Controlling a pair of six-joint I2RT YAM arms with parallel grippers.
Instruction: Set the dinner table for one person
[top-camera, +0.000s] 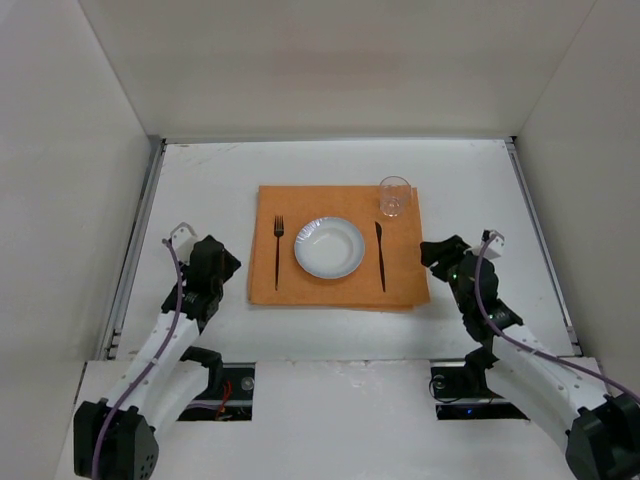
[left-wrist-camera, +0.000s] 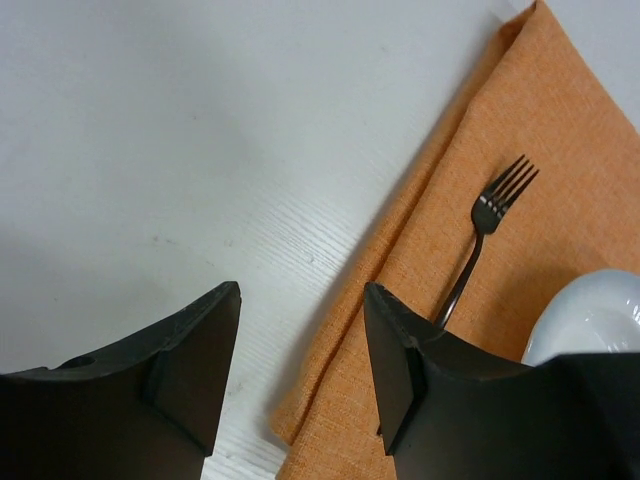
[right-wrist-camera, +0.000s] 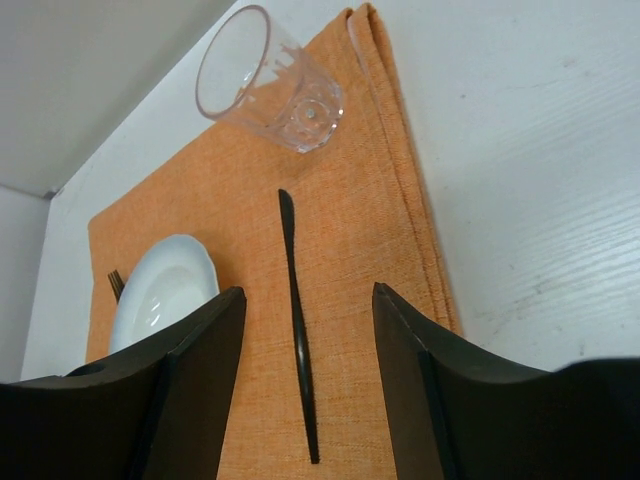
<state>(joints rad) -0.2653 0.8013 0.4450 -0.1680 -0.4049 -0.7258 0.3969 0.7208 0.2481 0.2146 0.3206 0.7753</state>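
On the white dinner table (top-camera: 200, 180) lies an orange cloth mat (top-camera: 340, 290). On it stand a white plate (top-camera: 329, 247), a black fork (top-camera: 277, 250) to its left, a black knife (top-camera: 380, 256) to its right and a clear glass (top-camera: 394, 196) at the far right corner. My left gripper (top-camera: 228, 266) is open and empty, just left of the mat's near left part; its view shows the fork (left-wrist-camera: 480, 235) and the mat's edge (left-wrist-camera: 400, 240). My right gripper (top-camera: 432, 252) is open and empty by the mat's right edge; its view shows the knife (right-wrist-camera: 298, 320), glass (right-wrist-camera: 265, 80) and plate (right-wrist-camera: 160, 290).
Thin metal rails (top-camera: 135, 240) run along the table's left and right (top-camera: 540, 240) edges. White walls enclose the table at the back and sides. The arm bases sit at the near edge.
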